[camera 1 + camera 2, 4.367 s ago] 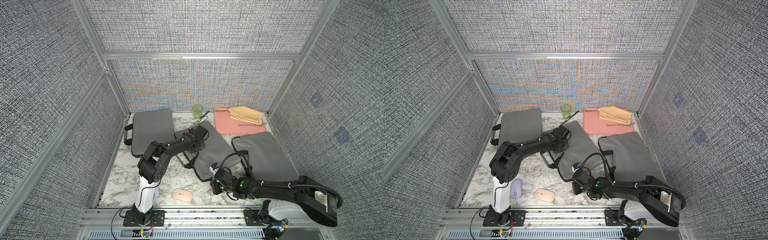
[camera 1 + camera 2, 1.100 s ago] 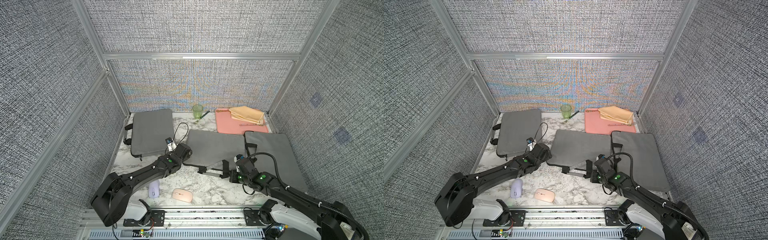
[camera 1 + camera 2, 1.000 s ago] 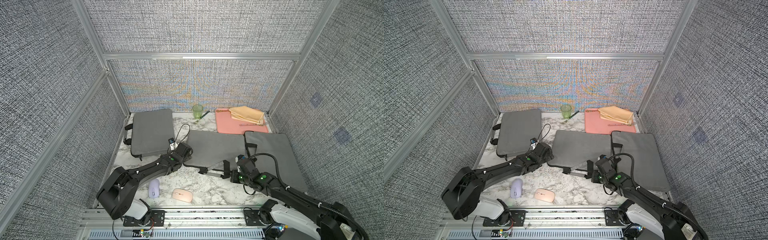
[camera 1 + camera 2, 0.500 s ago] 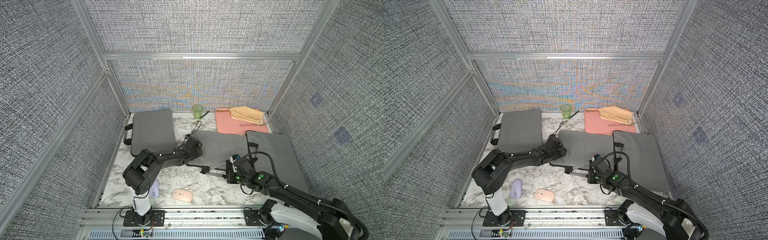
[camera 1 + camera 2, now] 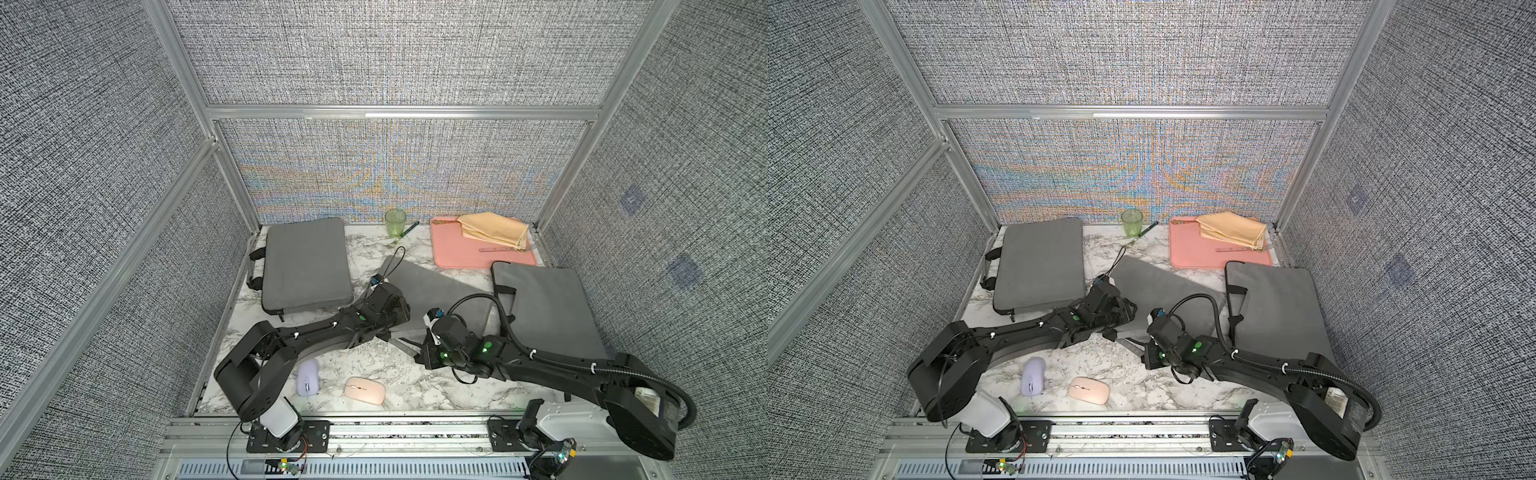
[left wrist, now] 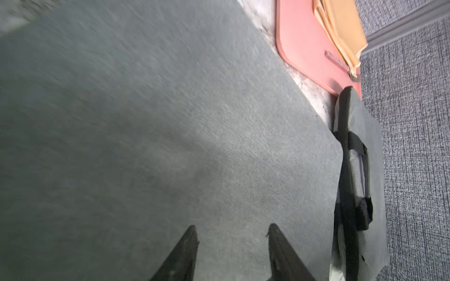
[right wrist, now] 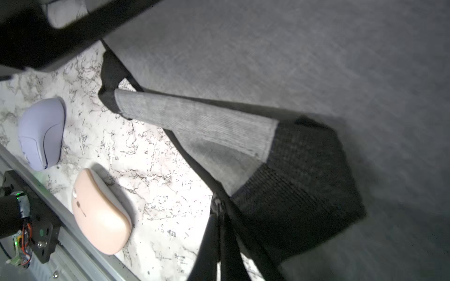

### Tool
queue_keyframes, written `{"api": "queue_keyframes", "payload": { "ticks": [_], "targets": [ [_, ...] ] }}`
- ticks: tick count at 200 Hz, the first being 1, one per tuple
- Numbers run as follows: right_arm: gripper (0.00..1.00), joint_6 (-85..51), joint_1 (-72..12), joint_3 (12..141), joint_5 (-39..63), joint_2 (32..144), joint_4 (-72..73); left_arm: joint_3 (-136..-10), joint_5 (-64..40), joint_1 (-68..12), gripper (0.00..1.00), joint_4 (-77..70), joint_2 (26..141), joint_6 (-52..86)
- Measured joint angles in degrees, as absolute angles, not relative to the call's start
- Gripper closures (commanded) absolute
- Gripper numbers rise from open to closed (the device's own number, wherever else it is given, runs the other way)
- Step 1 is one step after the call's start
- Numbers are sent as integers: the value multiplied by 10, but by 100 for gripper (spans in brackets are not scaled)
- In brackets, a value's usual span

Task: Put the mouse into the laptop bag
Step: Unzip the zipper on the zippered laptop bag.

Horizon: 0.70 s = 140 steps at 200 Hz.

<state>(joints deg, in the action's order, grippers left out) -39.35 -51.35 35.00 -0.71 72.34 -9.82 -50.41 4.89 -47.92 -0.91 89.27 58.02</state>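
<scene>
Two mice lie near the table's front edge: a lavender mouse (image 5: pixel 308 376) (image 7: pixel 41 133) and a pink mouse (image 5: pixel 365 390) (image 7: pixel 99 211). Neither is touched. The middle grey laptop bag (image 5: pixel 436 291) (image 6: pixel 170 121) lies skewed at the centre. My left gripper (image 5: pixel 390 309) (image 6: pixel 231 230) hovers open over the bag's left part, with only fabric under its jaws. My right gripper (image 5: pixel 424 353) (image 7: pixel 219 216) sits at the bag's near edge beside the handle (image 7: pixel 194 121), shut on the zipper pull (image 7: pixel 217 206).
A second grey bag (image 5: pixel 305 266) lies at the back left and a third (image 5: pixel 544 307) at the right. At the back stand a green cup (image 5: pixel 395 223) and a pink tray (image 5: pixel 457 257) holding a folded yellow cloth (image 5: pixel 494 230). The metal rail (image 5: pixel 374 428) borders the front.
The left gripper has slid right onto the middle bag, closing partway and then widening again. The bag has turned askew. The right gripper has shifted left along the bag's near edge, still shut.
</scene>
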Motion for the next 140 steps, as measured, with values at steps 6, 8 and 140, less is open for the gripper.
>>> {"api": "queue_keyframes", "payload": {
  "ticks": [6, 8, 140],
  "targets": [
    [100, -397, -504, 341, -11, 710, -103, -502, 59, -477, 37, -3, 883, 575],
    [100, -399, -499, 337, -13, 704, -105, -500, 63, -476, 37, -1, 879, 573],
    [100, -392, -251, 205, 27, 459, -207, -443, 114, -429, 14, -39, 893, 458]
  ]
}}
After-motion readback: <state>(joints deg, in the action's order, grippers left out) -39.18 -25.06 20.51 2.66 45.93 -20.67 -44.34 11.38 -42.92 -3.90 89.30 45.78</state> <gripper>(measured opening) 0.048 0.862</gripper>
